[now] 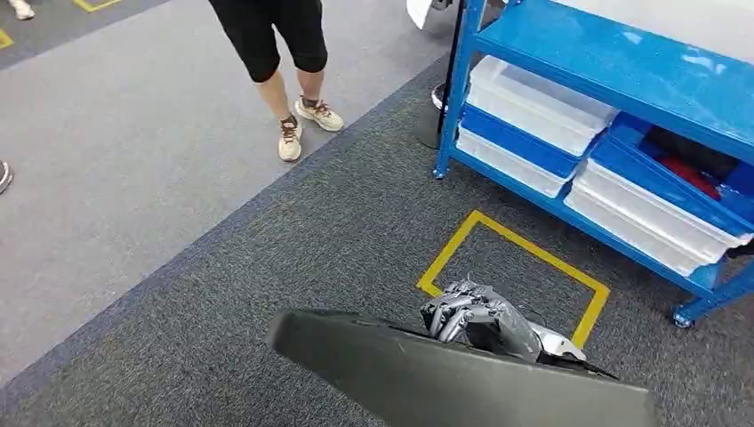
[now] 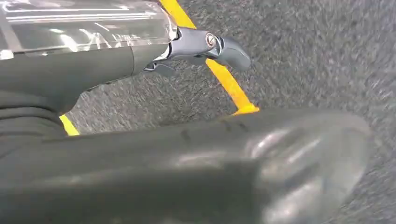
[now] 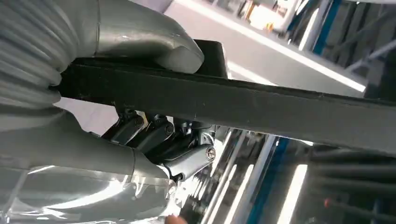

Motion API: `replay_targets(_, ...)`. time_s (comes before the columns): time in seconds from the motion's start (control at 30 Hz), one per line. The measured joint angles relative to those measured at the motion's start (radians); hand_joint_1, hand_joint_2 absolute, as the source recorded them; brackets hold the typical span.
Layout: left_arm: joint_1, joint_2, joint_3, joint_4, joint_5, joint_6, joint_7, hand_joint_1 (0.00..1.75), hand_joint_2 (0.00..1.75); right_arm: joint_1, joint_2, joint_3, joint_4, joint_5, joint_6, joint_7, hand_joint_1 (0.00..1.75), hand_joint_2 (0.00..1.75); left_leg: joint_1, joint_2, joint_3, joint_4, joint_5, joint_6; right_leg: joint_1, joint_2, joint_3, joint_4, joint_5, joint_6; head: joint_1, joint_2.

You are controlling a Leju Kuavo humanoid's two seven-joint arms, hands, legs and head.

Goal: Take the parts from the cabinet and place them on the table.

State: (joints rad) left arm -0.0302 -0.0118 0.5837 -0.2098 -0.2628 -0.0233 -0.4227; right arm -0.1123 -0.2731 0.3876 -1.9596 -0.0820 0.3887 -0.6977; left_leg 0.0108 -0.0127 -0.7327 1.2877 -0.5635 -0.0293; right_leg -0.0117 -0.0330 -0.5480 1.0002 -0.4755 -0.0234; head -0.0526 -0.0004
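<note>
A flat dark grey part [image 1: 462,382] with a rounded corner lies across the bottom of the head view. My right hand [image 1: 480,320] grips its far edge. In the right wrist view the thumb [image 3: 159,44] presses one face of the part's edge [image 3: 261,105] and the dark fingers [image 3: 154,137] curl against the other. In the left wrist view my left hand [image 2: 187,44] reaches out with a dark finger straight over the carpet, beside a large blurred grey shape [image 2: 210,163] that is its own thumb. The left hand does not hold the part.
A blue cabinet [image 1: 613,62] stands at the right, with white bins [image 1: 533,102] and a blue bin on its low shelf. A yellow tape square [image 1: 516,262] marks the dark carpet before it. A person's legs [image 1: 284,80] stand at the upper left on lighter floor.
</note>
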Motion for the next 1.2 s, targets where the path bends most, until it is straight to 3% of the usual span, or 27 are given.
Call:
replay_targets(0.03, 0.0, 0.0, -0.001, 0.0, 0.0, 0.0, 0.0, 0.0, 0.0, 0.0, 0.0, 0.001, 0.0, 0.0, 0.0, 0.0, 1.73, 1.75, 0.001, 0.002, -0.017, 0.042, -0.009, -0.002, 0.001, -0.015, 0.0, 0.001, 0.0, 0.0, 0.0, 0.0)
replay_targets(0.07, 0.004, 0.0, -0.002, 0.0, 0.0, 0.0, 0.0, 0.0, 0.0, 0.0, 0.0, 0.002, 0.0, 0.0, 0.0, 0.0, 1.73, 1.75, 0.001, 0.005, -0.009, 0.033, 0.007, -0.003, 0.002, -0.03, 0.0, 0.001, -0.002, 0.0, 0.0, 0.0)
replay_targets(0.1, 0.006, 0.0, -0.002, 0.0, 0.0, 0.0, 0.0, 0.0, 0.0, 0.0, 0.0, 0.002, 0.0, 0.0, 0.0, 0.0, 1.73, 1.75, 0.001, 0.008, 0.019, -0.017, 0.036, -0.002, 0.002, -0.042, 0.002, 0.001, -0.003, 0.001, 0.0, 0.0)
replay_targets(0.13, 0.007, 0.0, -0.003, 0.0, 0.0, 0.0, 0.0, 0.0, 0.0, 0.0, 0.0, 0.002, 0.0, 0.0, 0.0, 0.0, 1.73, 1.75, 0.001, 0.017, 0.075, -0.116, 0.081, 0.001, 0.003, -0.057, 0.005, 0.001, -0.005, 0.004, 0.0, 0.0)
replay_targets(0.17, 0.006, 0.001, -0.003, 0.0, 0.0, 0.0, 0.0, 0.0, 0.0, 0.0, 0.0, 0.002, 0.0, 0.0, 0.0, 0.0, 1.73, 1.75, -0.001, 0.048, 0.135, -0.219, 0.119, 0.007, 0.004, -0.07, 0.009, 0.002, -0.008, 0.007, 0.0, 0.0)
replay_targets(0.2, 0.002, 0.001, -0.003, 0.0, 0.0, 0.0, 0.0, 0.0, 0.0, 0.0, 0.0, 0.003, -0.001, 0.0, 0.0, 0.0, 1.73, 1.75, -0.012, 0.117, 0.163, -0.279, 0.108, 0.016, 0.009, -0.081, 0.013, 0.002, -0.011, 0.012, 0.0, 0.0)
replay_targets(0.23, 0.0, 0.001, -0.003, 0.0, 0.0, 0.0, 0.0, 0.0, 0.0, 0.0, 0.0, 0.003, -0.001, 0.0, 0.0, 0.0, 1.73, 1.75, -0.015, 0.104, 0.163, -0.279, 0.116, 0.026, 0.014, -0.089, 0.011, 0.003, -0.012, 0.016, 0.0, 0.0)
replay_targets(0.37, 0.006, 0.002, -0.004, 0.0, 0.003, 0.018, -0.014, 0.0, 0.0, 0.005, -0.002, 0.004, -0.002, -0.012, 0.003, 0.004, 1.73, 1.75, -0.011, 0.052, 0.158, -0.287, 0.125, 0.043, 0.015, -0.126, 0.018, 0.003, -0.019, 0.036, 0.0, 0.0)
replay_targets(0.4, 0.011, 0.006, -0.004, 0.0, 0.012, 0.04, -0.042, 0.0, 0.0, 0.039, -0.014, -0.003, -0.01, -0.028, 0.014, 0.007, 1.73, 1.75, -0.006, 0.038, 0.159, -0.291, 0.129, 0.049, 0.007, -0.054, 0.015, 0.023, -0.04, 0.045, 0.0, 0.0)
replay_targets(0.43, 0.011, 0.019, -0.002, 0.0, 0.015, 0.051, -0.068, 0.0, 0.0, 0.092, -0.024, -0.017, -0.036, -0.049, 0.026, 0.003, 1.73, 1.75, -0.005, 0.022, 0.158, -0.291, 0.131, 0.053, 0.005, -0.001, -0.008, 0.081, -0.08, 0.046, 0.0, 0.0)
replay_targets(0.47, 0.013, 0.027, 0.002, 0.0, 0.02, 0.055, -0.085, 0.0, 0.0, 0.14, -0.039, -0.033, -0.057, -0.056, 0.035, -0.001, 1.73, 1.75, -0.004, 0.003, 0.157, -0.291, 0.131, 0.055, 0.004, 0.023, -0.045, 0.16, -0.123, 0.048, 0.0, 0.0)
replay_targets(0.5, 0.019, 0.036, 0.004, 0.0, 0.023, 0.055, -0.093, 0.0, 0.0, 0.172, -0.05, -0.045, -0.068, -0.056, 0.044, 0.0, 1.73, 1.75, -0.005, -0.014, 0.155, -0.29, 0.132, 0.056, 0.004, 0.033, -0.091, 0.249, -0.161, 0.048, 0.0, 0.0)
replay_targets(0.53, 0.025, 0.045, 0.006, 0.0, 0.024, 0.055, -0.095, 0.0, 0.0, 0.188, -0.057, -0.05, -0.072, -0.056, 0.053, 0.0, 1.73, 1.75, -0.006, -0.026, 0.154, -0.289, 0.132, 0.056, 0.005, 0.034, -0.129, 0.314, -0.179, 0.049, 0.0, 0.0)
replay_targets(0.57, 0.03, 0.053, 0.01, 0.0, 0.026, 0.053, -0.095, 0.0, 0.0, 0.205, -0.059, -0.059, -0.076, -0.055, 0.073, 0.0, 1.73, 1.75, -0.007, -0.037, 0.154, -0.288, 0.132, 0.056, 0.004, 0.034, -0.142, 0.329, -0.168, 0.048, 0.0, 0.0)
replay_targets(0.63, 0.033, 0.063, 0.019, 0.0, 0.028, 0.048, -0.096, 0.0, 0.0, 0.263, -0.053, -0.101, -0.101, -0.042, 0.152, 0.0, 1.73, 1.75, -0.007, -0.072, 0.157, -0.285, 0.131, 0.054, 0.003, 0.038, -0.091, 0.211, -0.08, 0.044, 0.0, 0.0)
replay_targets(0.67, 0.034, 0.064, 0.02, 0.0, 0.028, 0.046, -0.096, 0.0, 0.0, 0.282, -0.044, -0.119, -0.11, -0.03, 0.182, 0.0, 1.73, 1.75, -0.007, -0.086, 0.159, -0.283, 0.129, 0.052, -0.001, 0.054, -0.047, 0.118, -0.031, 0.041, 0.0, 0.0)
replay_targets(0.7, 0.036, 0.064, 0.021, 0.0, 0.028, 0.044, -0.096, 0.0, 0.0, 0.296, -0.039, -0.131, -0.119, -0.015, 0.194, 0.0, 1.73, 1.75, -0.006, -0.1, 0.158, -0.281, 0.128, 0.049, -0.004, 0.095, -0.01, 0.037, 0.001, 0.037, 0.0, 0.0)
replay_targets(0.73, 0.038, 0.064, 0.021, 0.0, 0.028, 0.043, -0.096, 0.0, 0.0, 0.301, -0.036, -0.136, -0.122, -0.008, 0.195, 0.0, 1.73, 1.75, -0.006, -0.103, 0.156, -0.28, 0.128, 0.048, -0.005, 0.123, -0.005, 0.022, -0.008, 0.036, 0.0, 0.0)
replay_targets(0.87, 0.037, 0.064, 0.021, 0.0, 0.028, 0.043, -0.096, 0.0, 0.0, 0.304, -0.034, -0.139, -0.123, -0.005, 0.195, 0.0, 1.73, 1.75, -0.01, -0.105, 0.155, -0.277, 0.126, 0.046, -0.002, 0.128, -0.005, 0.021, -0.011, 0.039, 0.0, 0.0)
replay_targets(0.93, 0.037, 0.064, 0.022, 0.0, 0.028, 0.04, -0.096, 0.0, 0.0, 0.324, -0.026, -0.151, -0.133, 0.006, 0.193, 0.0, 1.73, 1.75, -0.009, -0.119, 0.147, -0.275, 0.129, 0.037, -0.001, 0.106, -0.009, 0.019, -0.005, 0.034, 0.0, 0.0)
replay_targets(0.97, 0.042, 0.06, 0.025, 0.0, 0.029, 0.036, -0.095, 0.0, 0.0, 0.347, -0.024, -0.164, -0.145, 0.009, 0.184, 0.0, 1.73, 1.75, -0.003, -0.138, 0.143, -0.28, 0.134, 0.026, 0.006, 0.089, -0.009, 0.02, -0.005, 0.027, 0.0, 0.0)
replay_targets(1.0, 0.047, 0.058, 0.03, 0.001, 0.032, 0.037, -0.094, 0.0, 0.0, 0.366, -0.024, -0.172, -0.162, 0.016, 0.167, 0.0, 1.73, 1.75, -0.008, -0.085, 0.134, -0.259, 0.119, 0.017, -0.003, 0.056, 0.001, 0.002, 0.005, 0.011, 0.0, 0.0)
replay_targets(1.03, 0.045, 0.058, 0.032, 0.001, 0.031, 0.036, -0.093, 0.0, 0.0, 0.378, -0.024, -0.175, -0.169, 0.019, 0.161, 0.0, 1.73, 1.75, -0.01, -0.034, 0.114, -0.215, 0.084, 0.012, -0.002, 0.045, 0.001, 0.001, 0.003, 0.005, 0.0, 0.0)
replay_targets(1.07, 0.04, 0.058, 0.035, 0.001, 0.031, 0.036, -0.093, 0.0, 0.0, 0.389, -0.024, -0.178, -0.177, 0.026, 0.153, 0.0, 1.73, 1.75, -0.008, -0.009, 0.081, -0.142, 0.039, 0.007, 0.0, 0.029, 0.001, 0.001, 0.001, 0.002, 0.0, 0.0)
replay_targets(1.13, 0.034, 0.054, 0.041, 0.001, 0.031, 0.036, -0.092, 0.0, 0.0, 0.397, -0.024, -0.177, -0.179, 0.042, 0.132, 0.0, 1.73, 1.75, -0.002, 0.002, 0.009, 0.016, -0.031, -0.001, 0.003, -0.003, 0.001, 0.002, -0.001, -0.001, 0.0, 0.0)
replay_targets(1.17, 0.033, 0.051, 0.043, 0.001, 0.031, 0.035, -0.09, 0.0, 0.0, 0.397, -0.024, -0.174, -0.179, 0.051, 0.122, 0.0, 1.73, 1.75, 0.001, 0.003, -0.002, 0.047, -0.033, -0.004, 0.003, -0.018, 0.001, 0.002, -0.001, 0.0, 0.0, 0.0)
replay_targets(1.2, 0.034, 0.05, 0.044, 0.001, 0.031, 0.035, -0.088, 0.0, 0.0, 0.397, -0.024, -0.167, -0.179, 0.058, 0.11, 0.0, 1.73, 1.75, 0.003, 0.005, 0.014, 0.024, -0.013, -0.006, 0.003, -0.033, 0.002, 0.002, -0.002, 0.001, 0.0, 0.0)
